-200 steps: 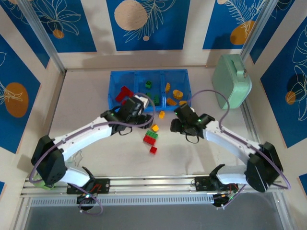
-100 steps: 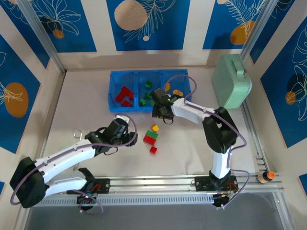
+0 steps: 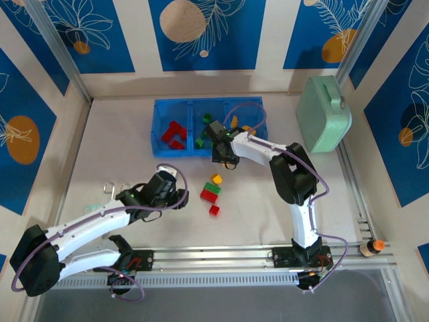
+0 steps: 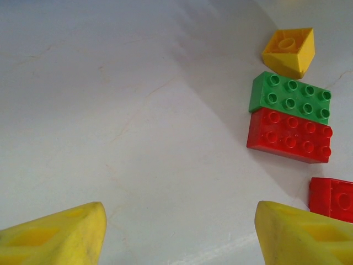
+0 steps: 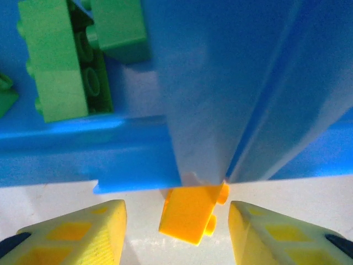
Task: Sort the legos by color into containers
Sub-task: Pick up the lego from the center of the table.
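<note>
Top view: pale, faintly veined desk [image 3: 120, 147], boxed in by blue wall panels [image 3: 201, 33] with white leaf line-art and peach/orange discs. Aluminium posts [image 3: 60, 54] at the corners, aluminium rail [image 3: 214, 255] along the near edge. Blue tray [image 3: 157, 127] sits back-centre: red legos [image 3: 173, 133] in the left compartment, green legos [image 3: 207, 121] in the middle, orange legos [image 3: 247, 129] on the right. Mint case [image 3: 324, 114] stands to the tray's right, apart from it. Loose on the desk in front of the tray: yellow brick [image 3: 216, 179], green brick [image 3: 213, 188], red brick [image 3: 209, 196], small red brick [image 3: 214, 210]. My left fingers [image 3: 177, 195] are just left of that group; my right fingers [image 3: 224, 158] are at the tray's front wall.

Left wrist: my fingers [image 4: 55, 234] are apart, nothing between them, bare desk below. Green brick [image 4: 290, 97] and red brick [image 4: 289, 135] touch along their long sides, studs up. Yellow brick [image 4: 289, 51] lies tipped, hollow side showing. Small red brick [image 4: 333, 199] is cut off by the frame edge.

Right wrist: my fingers [image 5: 74, 232] are apart, straddling an orange brick [image 5: 190, 212] that lies on the desk against the tray wall [image 5: 220, 83]. Gap on both sides, no grip. Green legos [image 5: 58, 61] are inside, to the left.
</note>
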Motion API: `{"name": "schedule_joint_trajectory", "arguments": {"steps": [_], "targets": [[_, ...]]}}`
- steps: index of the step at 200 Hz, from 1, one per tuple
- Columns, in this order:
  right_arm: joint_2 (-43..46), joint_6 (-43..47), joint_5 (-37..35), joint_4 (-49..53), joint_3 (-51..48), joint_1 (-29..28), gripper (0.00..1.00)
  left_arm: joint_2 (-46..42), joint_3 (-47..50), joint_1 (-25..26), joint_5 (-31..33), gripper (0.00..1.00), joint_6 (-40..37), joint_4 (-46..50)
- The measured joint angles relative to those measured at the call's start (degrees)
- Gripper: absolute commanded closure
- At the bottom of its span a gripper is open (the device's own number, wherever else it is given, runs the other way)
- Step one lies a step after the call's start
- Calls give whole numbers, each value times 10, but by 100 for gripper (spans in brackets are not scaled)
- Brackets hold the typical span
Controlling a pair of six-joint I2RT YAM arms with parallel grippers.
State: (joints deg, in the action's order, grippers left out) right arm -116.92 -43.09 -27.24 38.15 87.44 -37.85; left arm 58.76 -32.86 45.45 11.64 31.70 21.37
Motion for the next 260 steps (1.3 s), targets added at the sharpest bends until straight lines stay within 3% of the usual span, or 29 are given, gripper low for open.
{"name": "schedule_joint_trajectory", "arguments": {"steps": [94, 260], "targets": [[-12, 0, -2, -1, 14, 8, 53, 0, 0, 0, 0, 31, 0, -11], [12, -21, -23, -65, -47, 3, 59, 18, 0, 0, 0, 33, 8, -25]]}}
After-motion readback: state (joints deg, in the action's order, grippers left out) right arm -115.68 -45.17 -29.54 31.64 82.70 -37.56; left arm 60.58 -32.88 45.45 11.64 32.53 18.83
